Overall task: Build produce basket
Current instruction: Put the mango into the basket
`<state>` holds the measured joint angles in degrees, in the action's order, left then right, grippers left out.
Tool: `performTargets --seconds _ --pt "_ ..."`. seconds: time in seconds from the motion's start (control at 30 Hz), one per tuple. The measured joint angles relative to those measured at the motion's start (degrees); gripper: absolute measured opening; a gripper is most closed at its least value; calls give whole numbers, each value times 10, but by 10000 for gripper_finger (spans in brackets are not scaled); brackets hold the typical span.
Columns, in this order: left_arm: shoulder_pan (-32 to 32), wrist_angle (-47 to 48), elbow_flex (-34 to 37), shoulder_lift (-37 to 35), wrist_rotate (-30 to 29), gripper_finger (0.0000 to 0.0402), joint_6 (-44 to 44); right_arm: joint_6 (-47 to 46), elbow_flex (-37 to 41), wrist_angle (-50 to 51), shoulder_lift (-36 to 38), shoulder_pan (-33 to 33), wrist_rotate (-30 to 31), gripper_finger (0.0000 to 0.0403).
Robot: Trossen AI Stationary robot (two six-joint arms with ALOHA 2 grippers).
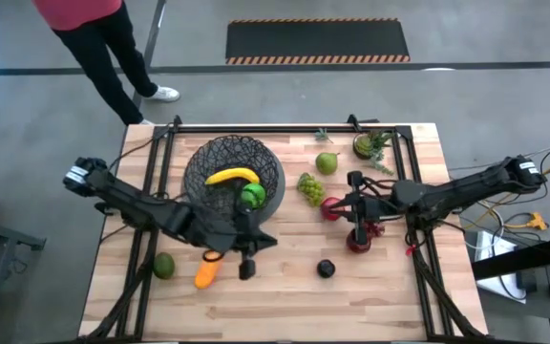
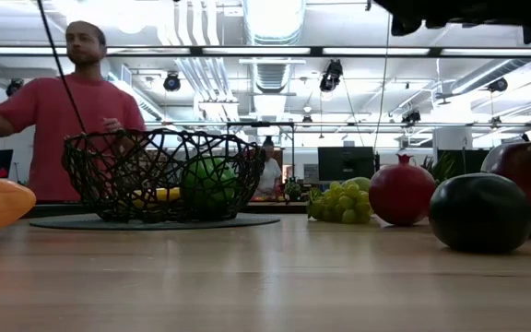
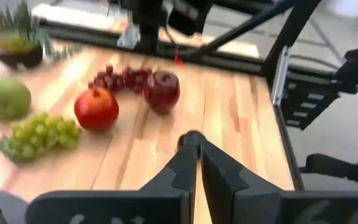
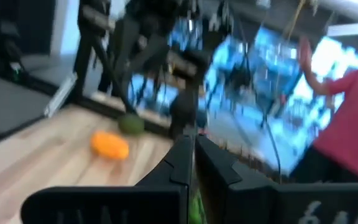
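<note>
A pale wooden table (image 1: pixel 285 296) filled the middle of the high view. In its upper left sat the black wire basket (image 1: pixel 199 158). To the right of it lay green grapes (image 1: pixel 310 186), a pear (image 1: pixel 326 163) above them, and a small potted plant (image 1: pixel 366 145) in the upper right. A round red fruit (image 1: pixel 330 207) and a dark red apple (image 1: pixel 357 242) lay right of center, dark grapes beside them. Along the lower part — a black fruit (image 1: pixel 325 269) near center, an orange piece (image 1: pixel 205 274) and a green fruit (image 1: pixel 164 266) at lower left.
</note>
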<state>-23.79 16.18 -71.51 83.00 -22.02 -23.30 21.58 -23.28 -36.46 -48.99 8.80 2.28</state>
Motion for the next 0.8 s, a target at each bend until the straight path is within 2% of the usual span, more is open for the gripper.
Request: performTargets --seconds 0.1,0.23,0.37,0.57,0.8 --pt "-2 25 -38 38 -2 6 -4 7 41 -94 -8 -25 -14 11" --pt "-3 46 -77 75 -4 6 -7 19 92 -150 -6 -74 -23 11" --pt "-14 48 -87 83 7 6 -66 -2 139 -214 13 -119 -41 11" --pt "-43 130 -87 78 13 6 -274 -51 165 -234 43 -155 -42 11" --pt "-87 280 -87 76 113 1 -560 -53 149 -227 38 -155 -42 11"
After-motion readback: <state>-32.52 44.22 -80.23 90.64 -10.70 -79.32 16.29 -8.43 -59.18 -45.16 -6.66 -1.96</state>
